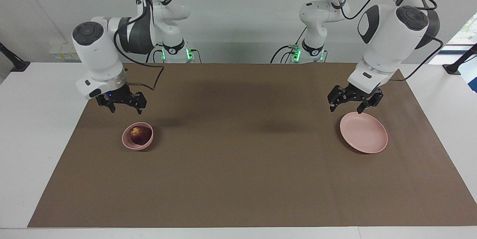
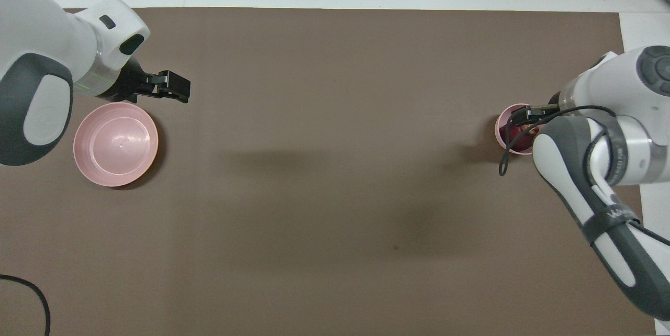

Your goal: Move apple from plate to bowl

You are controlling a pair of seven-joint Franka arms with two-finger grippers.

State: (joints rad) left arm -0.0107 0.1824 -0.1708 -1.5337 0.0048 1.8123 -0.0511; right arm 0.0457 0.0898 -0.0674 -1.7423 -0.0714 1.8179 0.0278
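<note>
The small dark red apple (image 1: 140,134) lies in the small deep pink bowl (image 1: 128,144) toward the right arm's end of the table. My right gripper (image 1: 125,108) hangs open and empty just above the bowl, clear of the apple. In the overhead view the right hand covers part of the bowl (image 2: 500,129), and a bit of the apple (image 2: 510,136) shows. The wide pink plate (image 1: 367,136) lies bare toward the left arm's end. My left gripper (image 1: 346,109) hangs open and empty high above the table near the plate. The plate (image 2: 115,145) and left gripper (image 2: 154,89) also show from above.
A brown mat (image 1: 238,164) covers most of the white table (image 1: 37,120). A black cable (image 2: 31,294) hangs in the air from the left arm. Nothing else stands on the mat.
</note>
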